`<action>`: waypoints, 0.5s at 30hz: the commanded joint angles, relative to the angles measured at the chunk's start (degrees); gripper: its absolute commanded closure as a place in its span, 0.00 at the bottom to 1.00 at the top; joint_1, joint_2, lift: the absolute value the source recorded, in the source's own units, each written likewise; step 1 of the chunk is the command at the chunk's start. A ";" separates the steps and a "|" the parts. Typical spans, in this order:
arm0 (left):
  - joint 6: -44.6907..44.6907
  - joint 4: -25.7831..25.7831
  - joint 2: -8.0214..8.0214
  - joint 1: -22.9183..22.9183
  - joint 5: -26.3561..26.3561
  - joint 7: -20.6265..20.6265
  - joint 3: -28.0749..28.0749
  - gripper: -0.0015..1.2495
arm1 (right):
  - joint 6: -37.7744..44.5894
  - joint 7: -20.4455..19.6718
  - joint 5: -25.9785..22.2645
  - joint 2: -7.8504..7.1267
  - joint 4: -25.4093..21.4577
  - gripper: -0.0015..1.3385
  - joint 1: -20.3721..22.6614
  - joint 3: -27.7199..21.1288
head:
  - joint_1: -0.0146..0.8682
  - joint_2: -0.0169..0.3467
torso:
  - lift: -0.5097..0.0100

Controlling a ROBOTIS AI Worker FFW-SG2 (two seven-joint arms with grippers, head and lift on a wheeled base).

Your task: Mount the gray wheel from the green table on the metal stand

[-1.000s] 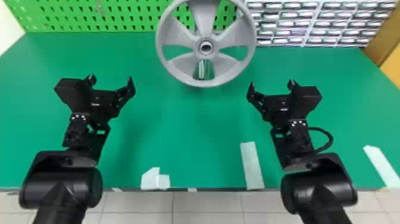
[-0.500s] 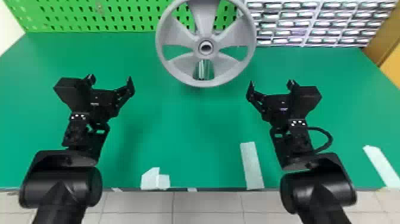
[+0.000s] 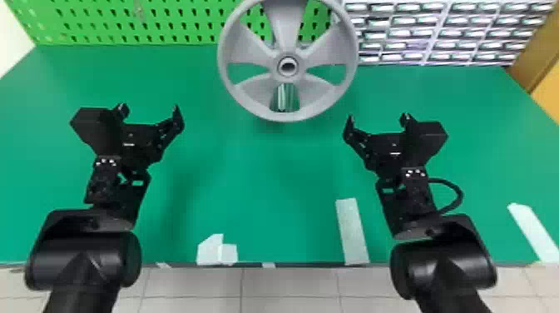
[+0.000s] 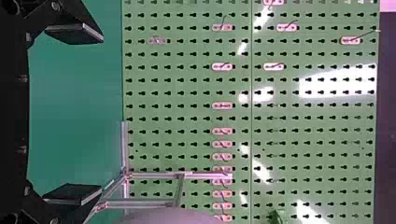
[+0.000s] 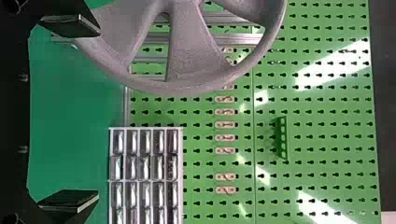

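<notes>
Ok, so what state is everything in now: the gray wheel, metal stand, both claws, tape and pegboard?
Gray wheel: upright, in neither claw; can't tell if it's fixed on.
Metal stand: upright, behind the wheel.
Left claw: open, empty.
Right claw: open, empty.
Tape strips: flat on the table.
Pegboard: upright behind the table.

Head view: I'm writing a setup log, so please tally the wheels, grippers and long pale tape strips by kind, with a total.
Wheels: 1, the gray wheel
Grippers: 2, the left gripper and the right gripper
Long pale tape strips: 2
Total: 5
</notes>
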 commanded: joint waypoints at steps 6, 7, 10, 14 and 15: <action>-0.02 0.18 0.00 0.02 0.40 -0.02 0.00 0.12 | 0.00 0.00 -0.24 0.00 0.44 0.06 -0.18 0.33 | 1.00 0.19 | 0.80; 0.07 0.18 0.00 0.02 0.40 -0.02 -0.09 0.12 | 0.00 0.00 -0.33 0.00 0.52 0.06 -0.18 0.33 | 1.00 0.19 | 0.80; -0.02 0.27 0.00 0.11 0.40 -0.02 0.00 0.12 | 0.00 0.00 -0.41 0.00 0.61 0.06 -0.18 0.33 | 1.00 0.19 | 0.80; -0.02 0.27 0.00 0.19 0.48 0.07 0.00 0.12 | 0.00 0.00 -0.33 -0.09 0.70 0.06 -0.18 0.42 | 1.00 0.19 | 0.80; -0.02 0.27 0.00 0.28 0.48 -0.02 0.00 0.12 | 0.00 0.00 -0.33 -0.09 0.70 0.06 -0.18 0.42 | 1.00 0.19 | 0.80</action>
